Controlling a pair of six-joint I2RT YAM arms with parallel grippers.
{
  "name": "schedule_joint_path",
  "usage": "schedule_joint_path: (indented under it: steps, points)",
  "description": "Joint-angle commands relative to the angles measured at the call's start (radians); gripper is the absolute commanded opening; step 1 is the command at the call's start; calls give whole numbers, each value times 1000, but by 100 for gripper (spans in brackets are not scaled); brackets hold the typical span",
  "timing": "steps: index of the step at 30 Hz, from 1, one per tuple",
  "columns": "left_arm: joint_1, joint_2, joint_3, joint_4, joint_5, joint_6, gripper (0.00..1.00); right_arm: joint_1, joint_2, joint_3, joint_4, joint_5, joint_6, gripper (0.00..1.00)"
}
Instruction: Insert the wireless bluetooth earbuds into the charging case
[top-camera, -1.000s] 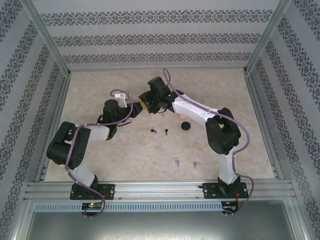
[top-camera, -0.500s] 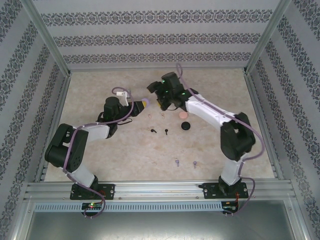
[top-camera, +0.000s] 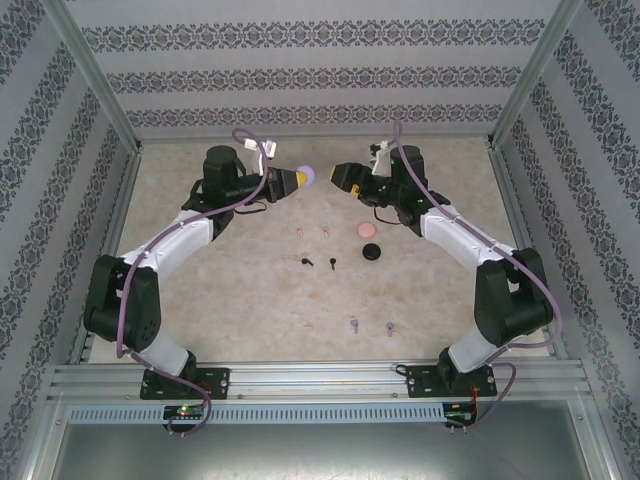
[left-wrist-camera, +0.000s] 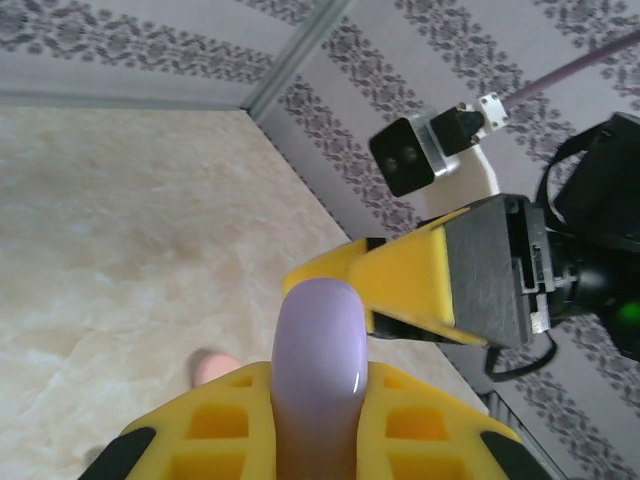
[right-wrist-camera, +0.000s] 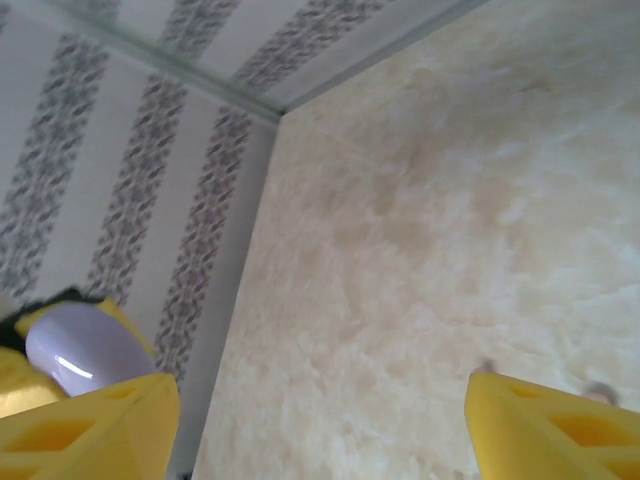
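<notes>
My left gripper (top-camera: 298, 180) is shut on the light purple charging case (top-camera: 307, 177), held edge-on above the back of the table; in the left wrist view the case (left-wrist-camera: 318, 340) stands between the yellow fingers (left-wrist-camera: 200, 425). My right gripper (top-camera: 340, 178) faces it from the right, open and holding nothing, a short gap away. In the right wrist view its fingers (right-wrist-camera: 550, 430) are spread wide, with the purple case (right-wrist-camera: 85, 348) at the left edge. On the table lie two pale pink earbuds (top-camera: 301, 232), two black earbuds (top-camera: 307, 262) and two light purple earbuds (top-camera: 353, 323).
A pink round case (top-camera: 367, 231) and a black round case (top-camera: 371, 251) sit on the marble table (top-camera: 200, 290) right of centre. Patterned walls and metal posts close in the back and sides. The right gripper's body (left-wrist-camera: 480, 275) hangs close in front of the left wrist camera.
The left arm has lifted the purple case up and toward the back. The right gripper has pulled away to the right, turned to face the case, and stands open.
</notes>
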Motion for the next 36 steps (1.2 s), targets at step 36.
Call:
schedule_joint_path:
  steps: [36]
  points:
    - [8, -33, 13, -56, 112, 5, 0, -14, 33, -123, 294, -156, 58, 55]
